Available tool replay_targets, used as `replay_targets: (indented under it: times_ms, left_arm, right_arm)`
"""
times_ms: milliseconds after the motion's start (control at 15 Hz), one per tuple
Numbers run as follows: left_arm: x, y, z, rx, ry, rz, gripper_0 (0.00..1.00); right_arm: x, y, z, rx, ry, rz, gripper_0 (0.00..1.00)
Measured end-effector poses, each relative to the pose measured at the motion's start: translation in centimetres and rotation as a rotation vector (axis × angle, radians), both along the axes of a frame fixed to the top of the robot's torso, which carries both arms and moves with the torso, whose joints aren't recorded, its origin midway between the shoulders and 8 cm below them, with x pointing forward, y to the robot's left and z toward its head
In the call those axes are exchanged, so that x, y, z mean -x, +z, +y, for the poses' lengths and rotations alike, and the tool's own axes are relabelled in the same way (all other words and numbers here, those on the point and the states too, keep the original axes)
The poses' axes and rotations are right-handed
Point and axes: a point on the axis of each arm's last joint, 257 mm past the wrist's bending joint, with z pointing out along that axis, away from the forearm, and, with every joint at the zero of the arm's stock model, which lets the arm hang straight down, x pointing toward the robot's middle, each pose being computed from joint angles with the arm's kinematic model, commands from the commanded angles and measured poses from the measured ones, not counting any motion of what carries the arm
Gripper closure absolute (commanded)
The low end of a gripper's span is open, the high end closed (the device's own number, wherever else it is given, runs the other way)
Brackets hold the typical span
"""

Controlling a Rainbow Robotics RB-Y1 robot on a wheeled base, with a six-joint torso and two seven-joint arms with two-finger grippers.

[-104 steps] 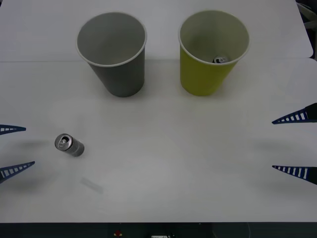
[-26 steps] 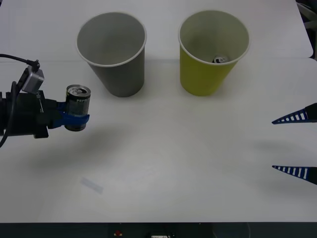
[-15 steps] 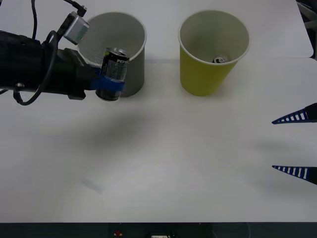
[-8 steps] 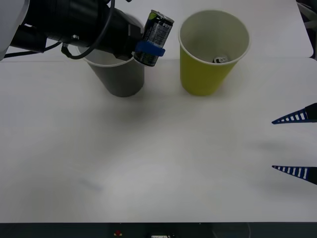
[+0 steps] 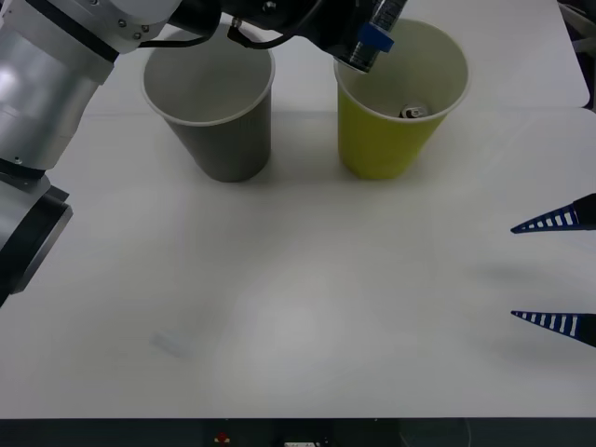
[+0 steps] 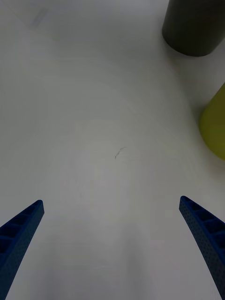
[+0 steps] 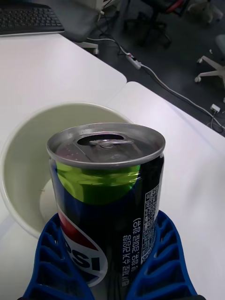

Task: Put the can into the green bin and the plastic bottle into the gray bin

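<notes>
Nearest the robot, the right gripper (image 5: 559,272) waits low over the bare counter (image 5: 307,307), its blue fingers (image 6: 206,239) spread wide and holding nothing.

Farther off stand the gray bin (image 5: 210,98) and, beside it, the green bin (image 5: 400,98). The left gripper (image 5: 374,35) has swung from beside the gray bin across to the near-left rim of the green bin, carrying the can (image 7: 107,201). Its fingers (image 7: 51,262) are clamped round the can's lower body, which is tilted above the green bin's white inside. That puts the can about where it needs to be let go, so the drop looks close. Another small can (image 5: 413,113) already lies in the bottom of the green bin.

The held can's label reads "PSI", part of a Pepsi logo, with fine Korean print down the side, too small to read.
</notes>
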Motion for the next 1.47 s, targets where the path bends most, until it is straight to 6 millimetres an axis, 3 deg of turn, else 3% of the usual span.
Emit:
replay_targets:
  times_ms: [467, 733, 800, 867, 1467]
  left_arm:
    - [-2.9, -1.9, -4.9, -0.047, 0.019, -0.038, 1.0]
    - [-3.2, -2.3, -5.7, -0.057, 0.017, -0.047, 0.99]
    - [-3.2, -2.4, -5.7, -0.063, 0.015, -0.05, 0.54]
    - [-3.2, -2.5, -5.7, -0.069, 0.011, -0.057, 0.01]
    - [-3.3, -2.2, -4.9, -0.08, -0.022, -0.089, 0.0]
  right_arm:
    - [0.0, 0.0, 0.0, 0.0, 0.0, 0.0, 0.0]
    - [0.0, 0.0, 0.0, 0.0, 0.0, 0.0, 0.0]
    - [0.0, 0.0, 0.0, 0.0, 0.0, 0.0, 0.0]
    - [0.0, 0.0, 0.0, 0.0, 0.0, 0.0, 0.0]
    - [0.0, 0.0, 0.0, 0.0, 0.0, 0.0, 0.0]
